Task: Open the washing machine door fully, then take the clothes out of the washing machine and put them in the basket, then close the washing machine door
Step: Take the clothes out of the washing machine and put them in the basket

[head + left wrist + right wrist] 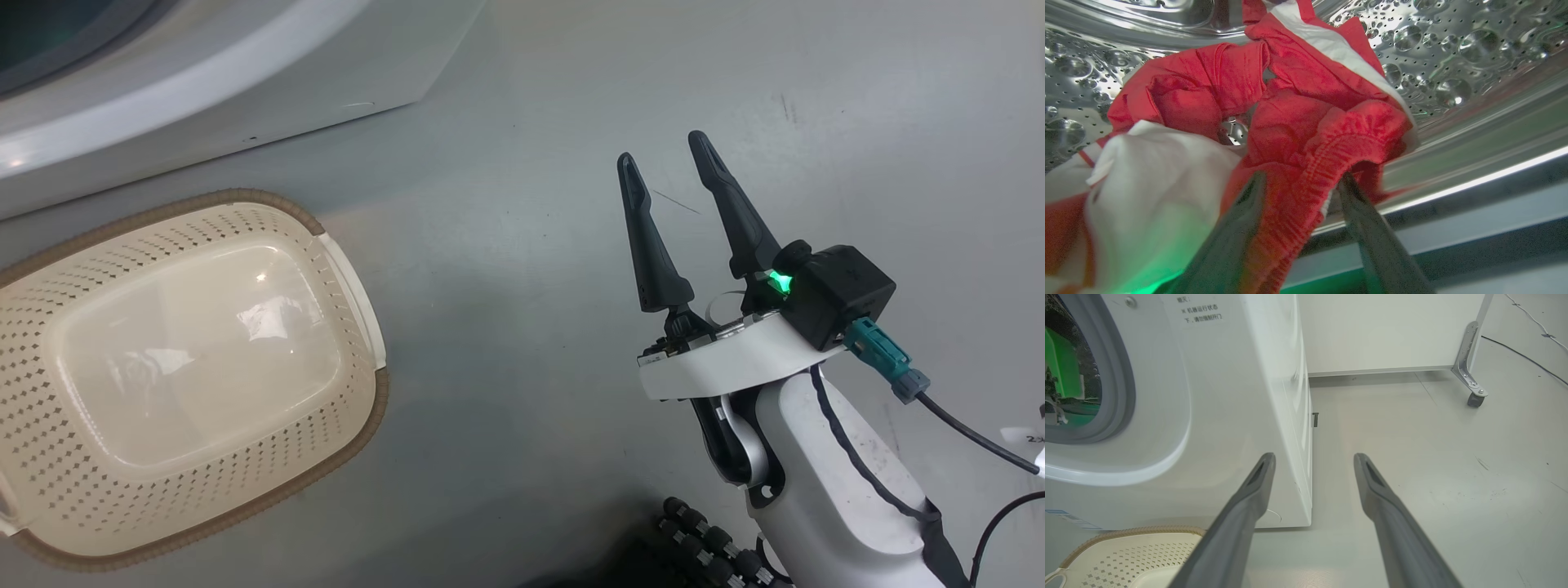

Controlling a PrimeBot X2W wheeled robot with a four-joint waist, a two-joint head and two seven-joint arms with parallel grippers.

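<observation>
We note the left gripper inside the washing machine. Its fingers are spread wide, with the elastic hem of the clothes lying between them. The red and white clothes are heaped against the steel drum. The right gripper is open and holds nothing, above the grey floor, to the right of the basket. We find the basket on the floor, just in front of the machine.

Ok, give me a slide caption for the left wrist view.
Left gripper, open, straddling the red clothes inside the steel drum.
</observation>
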